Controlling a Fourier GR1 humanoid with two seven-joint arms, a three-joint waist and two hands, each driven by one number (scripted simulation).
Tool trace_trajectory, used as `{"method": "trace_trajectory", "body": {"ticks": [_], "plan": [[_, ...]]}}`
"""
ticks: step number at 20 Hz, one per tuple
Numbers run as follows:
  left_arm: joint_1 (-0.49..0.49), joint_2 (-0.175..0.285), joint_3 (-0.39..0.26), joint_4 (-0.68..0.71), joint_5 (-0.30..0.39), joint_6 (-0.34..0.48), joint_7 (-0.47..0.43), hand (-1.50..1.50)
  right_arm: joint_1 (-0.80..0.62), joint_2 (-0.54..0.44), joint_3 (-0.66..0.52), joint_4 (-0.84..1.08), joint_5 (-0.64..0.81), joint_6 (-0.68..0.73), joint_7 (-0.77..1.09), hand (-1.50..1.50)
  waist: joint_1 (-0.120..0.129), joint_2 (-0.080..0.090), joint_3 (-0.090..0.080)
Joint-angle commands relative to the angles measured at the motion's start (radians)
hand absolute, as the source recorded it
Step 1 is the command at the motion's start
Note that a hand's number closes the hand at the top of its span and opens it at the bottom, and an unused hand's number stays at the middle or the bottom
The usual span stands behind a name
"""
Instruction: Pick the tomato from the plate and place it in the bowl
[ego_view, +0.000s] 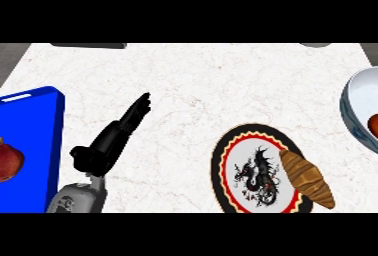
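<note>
One hand: you had L hand (111, 142) wide open, fingers straight.
Plate (224, 159): R of it, croissant (306, 177) on it.
Bowl (354, 97): farther R, reddish item (373, 125) inside.

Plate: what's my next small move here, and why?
Probably no new grasp; just confirm the drop. The plate carries only a croissant, and what looks like the tomato shows inside the bowl at the right edge. The left hand is open.

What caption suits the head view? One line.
Left hand open beside the blue tray; brown croissant on the round dragon-patterned plate; red item in the white bowl.
</note>
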Motion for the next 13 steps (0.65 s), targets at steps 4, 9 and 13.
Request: {"method": "trace_trajectory", "body": {"ticks": [4,9,13], "plan": [[0.006,-0.005,-0.005,0.018,-0.010,0.002,-0.022,0.00,0.033,-0.103,-0.080,0.087,-0.067,0.108,-0.053,-1.50,0.005,0.015,0.006],[0.011,-0.013,-0.023,-0.005,-0.008,-0.004,-0.014,0.00,0.084,-0.124,-0.090,0.095,-0.079,0.128,-0.076,-1.50,0.007,0.014,0.012],[0.001,-0.008,-0.007,0.007,-0.004,0.000,-0.007,0.00,0.092,-0.157,-0.087,0.089,-0.082,0.202,-0.065,-1.50,0.002,0.017,0.013]]}}
